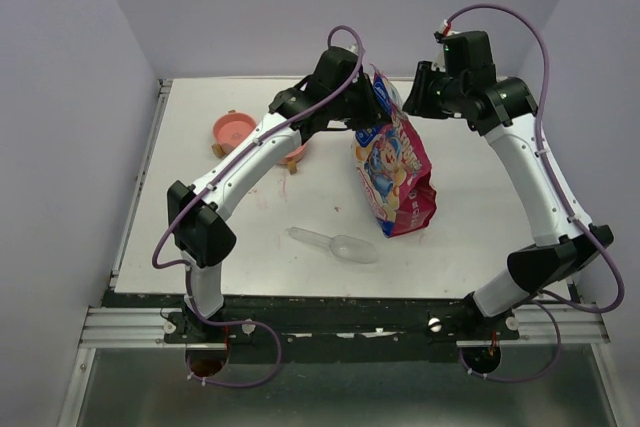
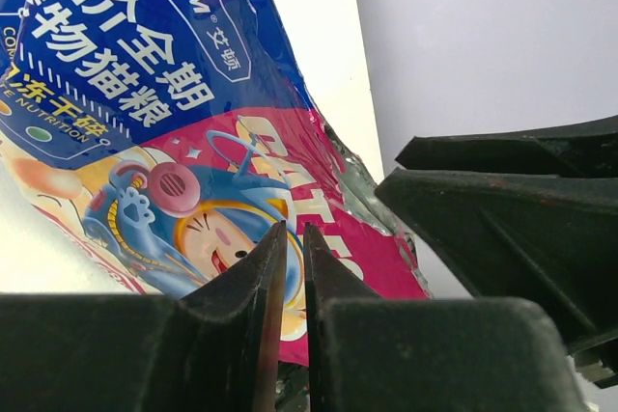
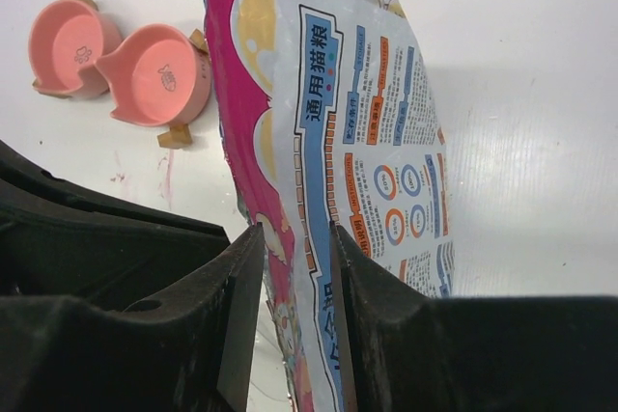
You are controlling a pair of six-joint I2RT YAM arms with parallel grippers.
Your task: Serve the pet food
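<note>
Pink bag [image 1: 395,172] stands upright, left hand clamped on it, right hand part open beside its top.

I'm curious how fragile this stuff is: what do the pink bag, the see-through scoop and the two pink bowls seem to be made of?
The bag: glossy plastic film, probably; it creases and throws glints. The scoop: clear, rigid-looking plastic; the table shows through it. The bowls: smooth pink with a soft sheen, plastic or ceramic, can't tell; their tan feet look wooden.
</note>
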